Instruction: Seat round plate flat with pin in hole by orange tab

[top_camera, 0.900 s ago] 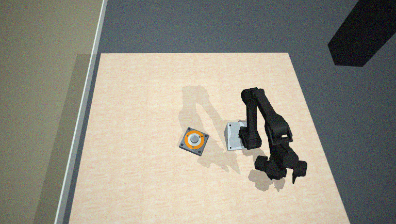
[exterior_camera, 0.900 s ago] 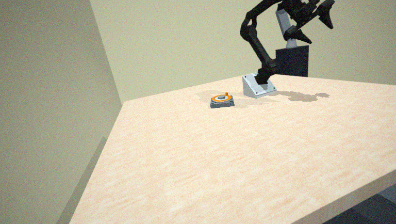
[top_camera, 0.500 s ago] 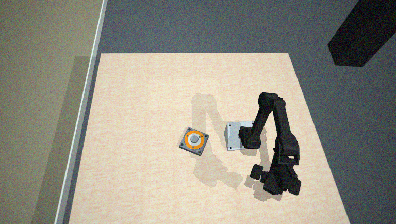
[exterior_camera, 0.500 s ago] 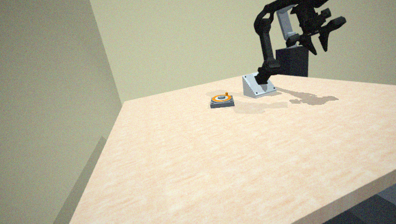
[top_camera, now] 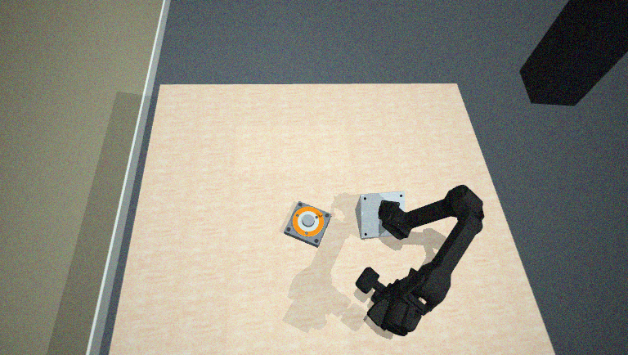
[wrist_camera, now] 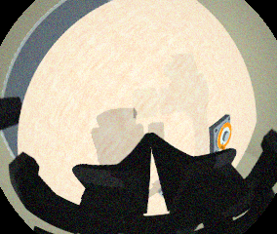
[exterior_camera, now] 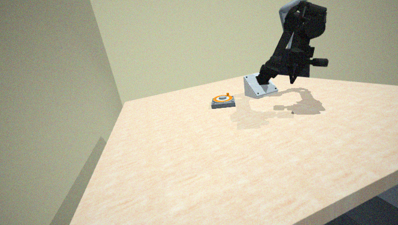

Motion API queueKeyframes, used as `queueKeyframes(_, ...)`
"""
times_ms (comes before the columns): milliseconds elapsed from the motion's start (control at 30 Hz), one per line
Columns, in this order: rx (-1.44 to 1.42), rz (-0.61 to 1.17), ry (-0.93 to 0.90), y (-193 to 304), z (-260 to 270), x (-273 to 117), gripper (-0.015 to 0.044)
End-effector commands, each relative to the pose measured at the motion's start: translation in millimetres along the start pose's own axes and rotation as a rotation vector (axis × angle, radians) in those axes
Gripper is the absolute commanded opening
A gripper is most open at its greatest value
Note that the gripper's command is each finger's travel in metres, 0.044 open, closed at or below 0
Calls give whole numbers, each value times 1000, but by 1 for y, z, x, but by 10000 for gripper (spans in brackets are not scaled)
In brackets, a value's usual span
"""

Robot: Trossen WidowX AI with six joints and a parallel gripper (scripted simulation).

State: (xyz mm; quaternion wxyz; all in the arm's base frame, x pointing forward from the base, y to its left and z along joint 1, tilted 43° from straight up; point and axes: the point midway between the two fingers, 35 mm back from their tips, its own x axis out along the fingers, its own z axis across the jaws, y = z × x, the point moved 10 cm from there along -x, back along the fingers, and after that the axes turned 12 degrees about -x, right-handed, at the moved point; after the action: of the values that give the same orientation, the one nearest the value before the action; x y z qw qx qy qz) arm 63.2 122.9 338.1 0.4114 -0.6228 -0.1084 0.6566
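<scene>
Beside plate point(top_camera: 307, 221), mount block point(top_camera: 370, 221); gripper point(wrist_camera: 150, 142) closed, apart

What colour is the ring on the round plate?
Orange, around a white centre; the plate shows best in the top view.
</scene>
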Motion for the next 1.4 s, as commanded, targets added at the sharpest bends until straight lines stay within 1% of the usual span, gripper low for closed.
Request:
queueKeyframes(0,46,75,43,-5,-26,21,0)
queueKeyframes(133,137,181,78,-3,-71,46,0)
queueKeyframes(200,158,196,85,-2,-80,50,0)
queueKeyframes(267,218,237,102,5,-103,57,0)
queueKeyframes(400,359,312,116,28,-153,68,0)
queueKeyframes(500,419,330,107,39,-169,69,0)
queueKeyframes(667,609,352,47,86,-217,69,0)
queueKeyframes(767,645,344,15,102,-229,69,0)
queueKeyframes(933,773,262,-96,164,-260,66,0)
queueKeyframes(1000,786,248,-108,171,-263,65,0)
queueKeyframes(1100,829,198,-142,195,-268,64,0)
queueKeyframes(1233,832,193,-144,197,-268,64,0)
queueKeyframes(1367,832,193,-144,199,-266,80,0)
